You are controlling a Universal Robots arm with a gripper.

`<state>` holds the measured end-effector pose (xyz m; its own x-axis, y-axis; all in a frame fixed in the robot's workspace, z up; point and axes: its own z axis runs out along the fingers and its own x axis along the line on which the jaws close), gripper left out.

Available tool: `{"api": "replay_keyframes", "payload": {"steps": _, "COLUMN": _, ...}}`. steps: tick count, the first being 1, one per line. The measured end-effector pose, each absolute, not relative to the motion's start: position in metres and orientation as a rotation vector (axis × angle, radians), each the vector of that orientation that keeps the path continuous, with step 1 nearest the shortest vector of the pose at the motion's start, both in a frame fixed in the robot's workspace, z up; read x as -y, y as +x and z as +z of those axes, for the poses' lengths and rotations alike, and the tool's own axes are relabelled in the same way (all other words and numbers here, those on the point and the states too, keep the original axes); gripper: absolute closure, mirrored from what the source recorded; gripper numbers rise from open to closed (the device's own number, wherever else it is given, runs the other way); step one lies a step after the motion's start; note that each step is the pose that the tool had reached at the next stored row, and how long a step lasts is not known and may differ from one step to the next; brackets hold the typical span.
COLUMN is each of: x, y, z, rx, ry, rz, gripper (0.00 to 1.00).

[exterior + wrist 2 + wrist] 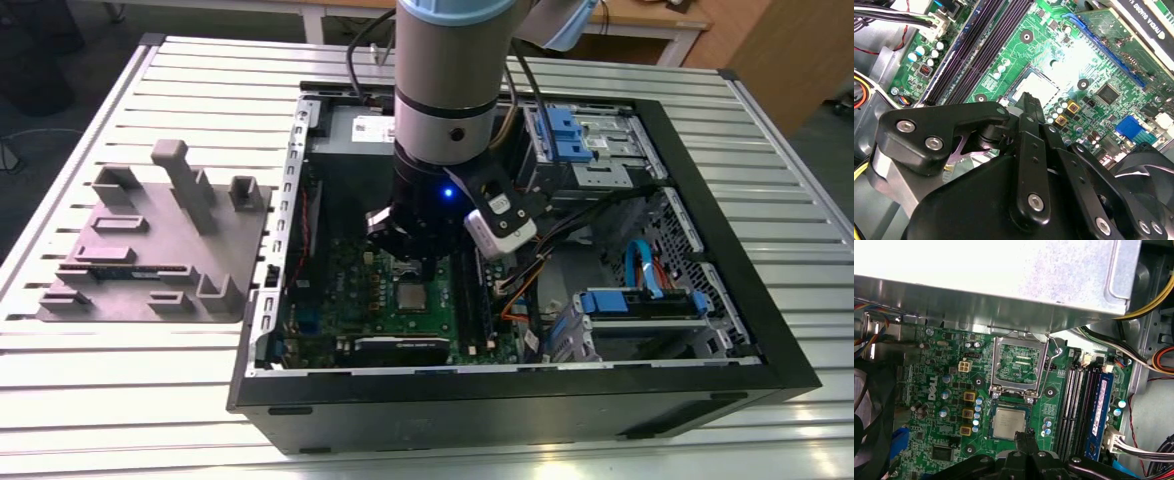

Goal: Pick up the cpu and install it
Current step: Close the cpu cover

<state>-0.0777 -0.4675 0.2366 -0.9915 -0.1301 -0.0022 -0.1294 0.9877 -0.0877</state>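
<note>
The gripper (1028, 440), fingers pinched together and empty, hovers just above the cpu (1008, 422), which lies seated in its socket near the middle of the motherboard (949, 390) (retention frame (1019, 365) tipped open). I'd judge seating should be confirmed flat.

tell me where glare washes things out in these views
In the second wrist view, glare bleaches the green motherboard beside the small square silvery cpu; in the first wrist view the grey metal box is blown out to white; the exterior view is evenly lit, with a blue light on the arm.
</note>
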Motion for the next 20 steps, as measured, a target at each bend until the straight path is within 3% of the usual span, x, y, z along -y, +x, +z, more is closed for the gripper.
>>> {"api": "replay_keyframes", "payload": {"steps": 20, "x": 0.457, "y": -0.06, "z": 0.235, "rx": -3.117, "ry": -0.355, "rz": -0.116, "gripper": 0.9}}
